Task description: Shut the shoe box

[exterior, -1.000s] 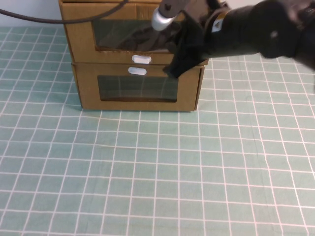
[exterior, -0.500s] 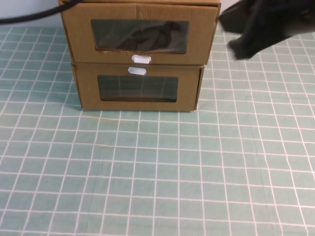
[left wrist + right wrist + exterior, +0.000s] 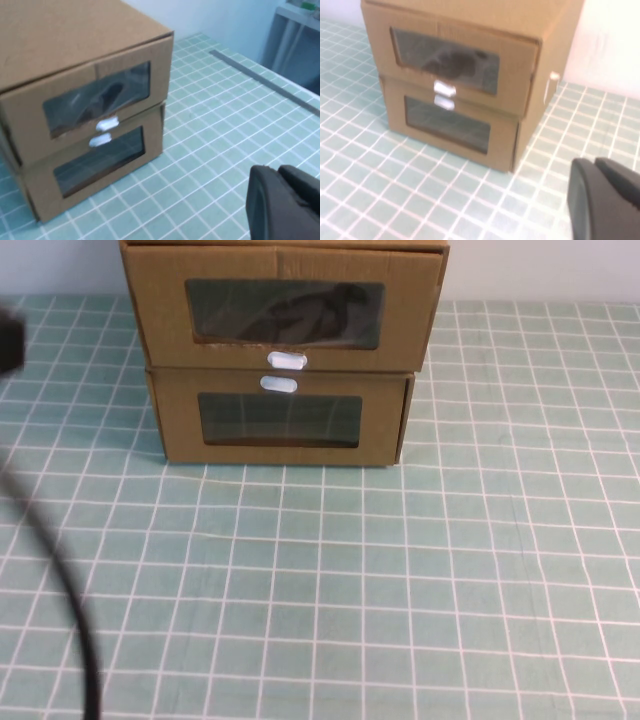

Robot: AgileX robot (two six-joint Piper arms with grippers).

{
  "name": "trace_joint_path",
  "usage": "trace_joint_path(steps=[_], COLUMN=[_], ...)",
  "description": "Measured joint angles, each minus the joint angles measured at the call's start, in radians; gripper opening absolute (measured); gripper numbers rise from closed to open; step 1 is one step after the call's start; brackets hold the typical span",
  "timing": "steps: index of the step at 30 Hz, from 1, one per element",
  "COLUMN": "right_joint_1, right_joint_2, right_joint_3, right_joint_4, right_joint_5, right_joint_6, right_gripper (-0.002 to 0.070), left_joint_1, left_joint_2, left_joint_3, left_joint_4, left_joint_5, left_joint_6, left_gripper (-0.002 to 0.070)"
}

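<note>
- The left gripper (image 3: 283,201) was seen only in its own wrist view, as a black rounded mass over the desk, well apart from the cardboard. Whether it was open or closed could not be told. Nothing was seen held or touched by it.
- The right gripper (image 3: 603,196) was likewise seen only in its own wrist view, as a black rounded mass above the desk, off the boxes' front corner. Its state could not be told either, and no contact with anything was seen.
- The shoe box (image 3: 285,270), a brown cardboard drawer-style box with a clear rectangular window and a small white pull tab (image 3: 286,360) under that window, was placed at the far middle of the desk.
- It was stacked directly on a similar brown cardboard box (image 3: 180,420), whose white tab (image 3: 278,384) was set above its own window.
- The shoe box's front panel was seen flush with its outer edges, the drawer pushed in, and a dark shape was visible behind the window.
- The upper box's front overhung the lower one slightly at the right corner.
- The desk (image 3: 400,590), covered in a pale green mat with a white grid, was left open in front of the boxes and to both sides.
- A blurred black cable (image 3: 62,575) was seen curving over the near left of the high view.
</note>
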Motion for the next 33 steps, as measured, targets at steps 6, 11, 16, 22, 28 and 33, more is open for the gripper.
trace_joint_path(steps=[6,11,16,22,28,33], right_joint_1=[0.000,0.000,0.000,0.000,0.000,0.000], right_joint_2=[-0.294,-0.469,-0.547,-0.551,-0.551,-0.551], right_joint_3=[0.328,0.545,0.668,0.747,0.807,0.850], right_joint_4=[-0.007,-0.009,-0.009,-0.009,-0.009,-0.009], right_joint_5=[-0.087,-0.223,-0.288,-0.304,-0.298,-0.297], right_joint_6=[0.007,0.007,0.007,0.007,0.007,0.007], right_gripper=[-0.0014,-0.0014,-0.0014,-0.0014,-0.0014,-0.0014], left_joint_1=[0.002,0.002,0.002,0.002,0.002,0.002], left_joint_2=[-0.339,-0.548,-0.637,-0.642,-0.642,-0.642], left_joint_3=[0.351,0.570,0.722,0.820,0.872,0.886], left_joint_4=[0.029,0.043,0.047,0.047,0.047,0.047], left_joint_5=[-0.167,-0.315,-0.407,-0.495,-0.506,-0.499], left_joint_6=[0.000,0.001,0.001,0.001,0.001,0.001], left_gripper=[-0.0005,-0.0005,-0.0005,-0.0005,-0.0005,-0.0005])
